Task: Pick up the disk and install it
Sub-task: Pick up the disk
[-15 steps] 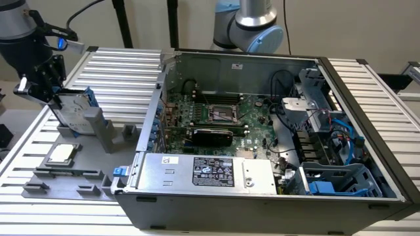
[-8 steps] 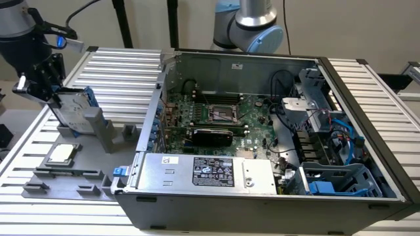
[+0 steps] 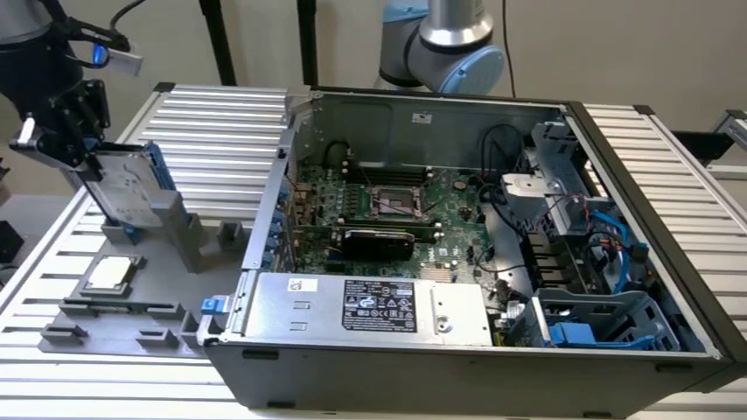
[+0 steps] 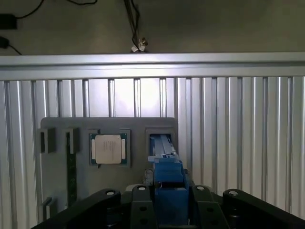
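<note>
Hand (image 4: pixel 167 211) is nearest: black fingers (image 4: pixel 143 210) cut off by the frame edge, clamped on the blue-framed disk (image 4: pixel 167 174) from both sides. Disk stands upright (label visible in the exterior view) at the slot on one corner of the grey holder plate (image 4: pixel 57 131). Can't tell if its lower edge is seated in the slot or just clear of it, since the plate's posts hide it. Silver chip (image 4: pixel 108 149) lies flat in a pocket on the same plate, just beside the slot. Plate lies on the ribbed tabletop (image 4: pixel 238 143). Open PC case (image 3: pixel 467 262) is beside the plate, on the exterior view's right.
</note>
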You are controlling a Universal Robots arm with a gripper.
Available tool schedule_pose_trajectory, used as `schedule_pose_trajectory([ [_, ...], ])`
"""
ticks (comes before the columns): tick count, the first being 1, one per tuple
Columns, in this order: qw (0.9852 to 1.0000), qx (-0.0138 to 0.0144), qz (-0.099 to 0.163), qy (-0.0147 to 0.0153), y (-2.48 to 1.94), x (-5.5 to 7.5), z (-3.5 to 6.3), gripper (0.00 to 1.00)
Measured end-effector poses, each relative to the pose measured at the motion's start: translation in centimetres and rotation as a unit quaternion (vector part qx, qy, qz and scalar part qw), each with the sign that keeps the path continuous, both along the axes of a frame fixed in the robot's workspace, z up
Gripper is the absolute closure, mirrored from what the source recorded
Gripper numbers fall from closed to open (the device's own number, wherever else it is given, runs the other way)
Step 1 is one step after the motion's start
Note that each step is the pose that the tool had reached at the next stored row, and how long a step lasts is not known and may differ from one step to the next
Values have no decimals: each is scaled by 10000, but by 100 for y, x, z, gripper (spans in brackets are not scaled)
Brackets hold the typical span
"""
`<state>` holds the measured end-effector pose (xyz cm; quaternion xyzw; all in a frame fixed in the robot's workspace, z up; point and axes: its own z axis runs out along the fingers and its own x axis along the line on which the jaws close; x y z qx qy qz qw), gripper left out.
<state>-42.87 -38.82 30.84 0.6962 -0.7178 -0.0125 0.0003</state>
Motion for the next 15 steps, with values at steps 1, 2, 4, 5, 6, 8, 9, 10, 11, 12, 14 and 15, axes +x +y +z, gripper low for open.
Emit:
schedule_pose_trajectory([
  [1,10000,0,0,0,0,2,41,100],
  [2,10000,0,0,1,0,3,85,100],
  [4,10000,0,0,0,0,9,174,100],
  [5,10000,0,0,1,0,13,220,100],
  [6,10000,0,0,0,0,17,267,100],
  [8,10000,0,0,1,0,27,356,100],
  [9,10000,1,0,0,0,33,403,100],
  [10,10000,0,0,0,0,40,450,100],
  [11,10000,0,0,0,0,47,492,100],
  [12,10000,0,0,0,0,54,538,100],
  [14,10000,0,0,0,0,71,631,100],
  [15,10000,0,0,0,0,81,675,100],
])
